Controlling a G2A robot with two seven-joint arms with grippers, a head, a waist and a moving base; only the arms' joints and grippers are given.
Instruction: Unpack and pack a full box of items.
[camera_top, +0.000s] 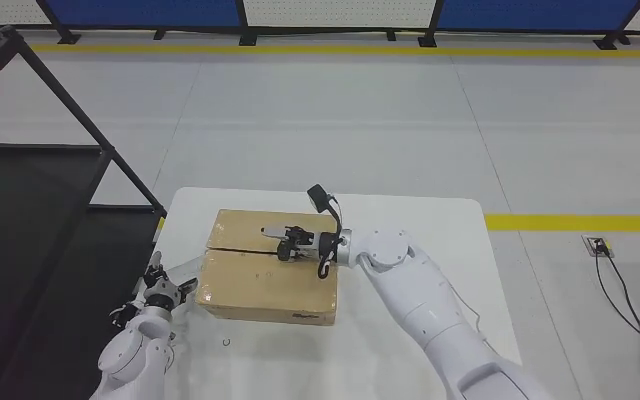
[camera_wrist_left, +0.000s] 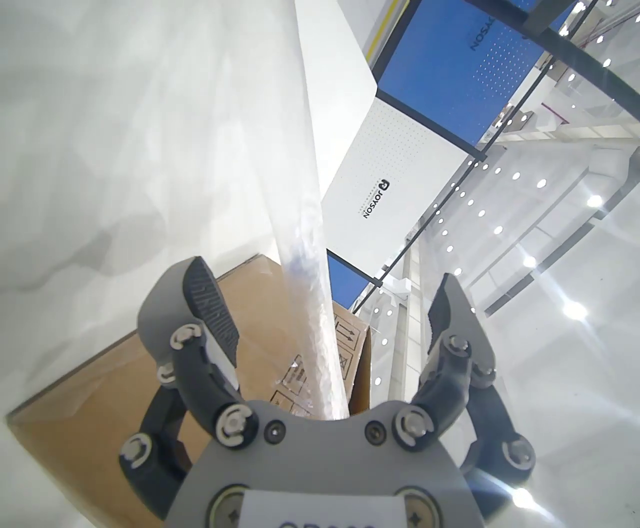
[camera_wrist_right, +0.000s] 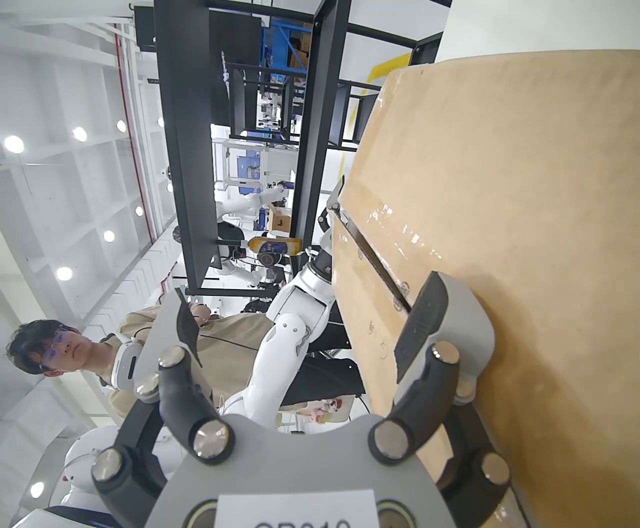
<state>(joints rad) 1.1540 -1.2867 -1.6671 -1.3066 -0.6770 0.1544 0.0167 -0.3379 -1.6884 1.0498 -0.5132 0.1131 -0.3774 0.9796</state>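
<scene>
Box (camera_top: 268, 268) hugs table's (camera_top: 420, 300) left edge beside left claw (camera_top: 168, 287).

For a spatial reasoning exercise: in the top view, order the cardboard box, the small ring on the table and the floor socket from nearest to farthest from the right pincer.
1. Cardboard box: directly under the right pincer.
2. Small ring: on the table, in front of the box.
3. Floor socket: well off the table.

Box (camera_top: 270, 290) interior — out of sight beneath closed flaps (camera_top: 250, 232)
</scene>
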